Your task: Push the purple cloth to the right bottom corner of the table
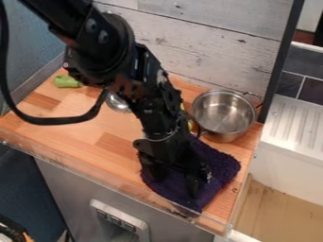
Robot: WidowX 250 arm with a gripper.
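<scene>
Resting spread, empty black metal fingers (192, 183) on the fuzzy purple cloth (222, 165), I'm risking an overlong push tipping it off the wooden bench (114, 147).

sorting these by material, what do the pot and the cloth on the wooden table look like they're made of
The pot looks like metal, probably stainless steel, with a smooth, fairly shiny finish: its silvery walls show bright reflections. The purple cloth looks like a soft, fuzzy textile, perhaps terry or microfiber, judging by its matte, nubbly surface and uneven edge; the exact fiber can't be told.
</scene>
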